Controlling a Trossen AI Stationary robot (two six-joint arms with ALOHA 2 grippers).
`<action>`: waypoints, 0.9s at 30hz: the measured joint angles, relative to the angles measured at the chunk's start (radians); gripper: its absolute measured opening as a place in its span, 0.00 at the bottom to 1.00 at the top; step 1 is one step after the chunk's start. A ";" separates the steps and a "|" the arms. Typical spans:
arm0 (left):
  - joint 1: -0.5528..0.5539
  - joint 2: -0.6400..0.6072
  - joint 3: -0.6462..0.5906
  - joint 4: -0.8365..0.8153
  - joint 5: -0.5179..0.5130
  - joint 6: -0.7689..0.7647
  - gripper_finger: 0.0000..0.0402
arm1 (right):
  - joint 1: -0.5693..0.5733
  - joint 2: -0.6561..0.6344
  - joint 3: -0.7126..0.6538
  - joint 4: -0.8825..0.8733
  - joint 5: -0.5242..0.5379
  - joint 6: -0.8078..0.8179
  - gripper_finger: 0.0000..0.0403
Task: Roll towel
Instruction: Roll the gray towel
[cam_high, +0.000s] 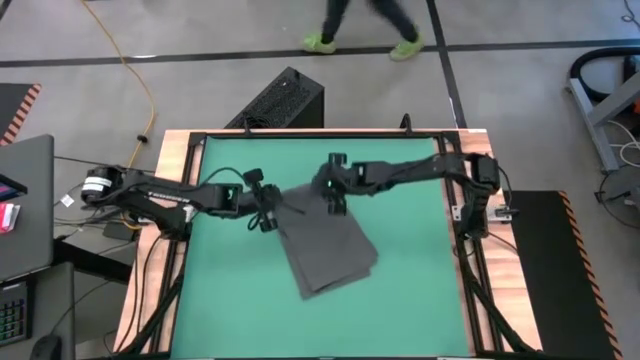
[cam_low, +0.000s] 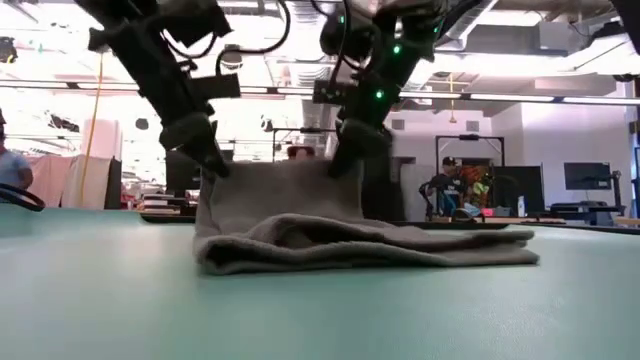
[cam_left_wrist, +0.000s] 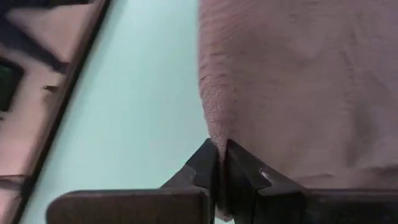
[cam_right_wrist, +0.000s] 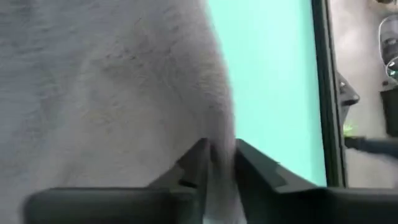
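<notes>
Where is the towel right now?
In the high view the towel lies mid-table on the green mat, its far edge lifted, pinched between the left gripper and the right gripper.

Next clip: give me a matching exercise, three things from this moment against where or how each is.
Things:
1. left claw
2. right claw
3. dark grey soft cloth towel

States:
A. partly lifted, the rest folded on the green table mat
B. pinching the raised edge's corner nearer the right arm's base
C. pinching the corner nearer the left arm's base

Pairs: 1-C, 2-B, 3-A
</notes>
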 joint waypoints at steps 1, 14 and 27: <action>0.013 0.000 -0.007 0.005 0.031 0.009 0.06 | -0.019 0.000 0.000 0.002 -0.021 0.000 0.28; 0.054 -0.050 -0.008 0.046 0.012 0.108 0.26 | -0.068 -0.062 -0.002 -0.052 -0.348 0.036 0.56; 0.087 -0.115 -0.007 0.069 0.322 0.158 0.11 | 0.410 0.004 -0.036 0.178 -0.221 0.352 0.39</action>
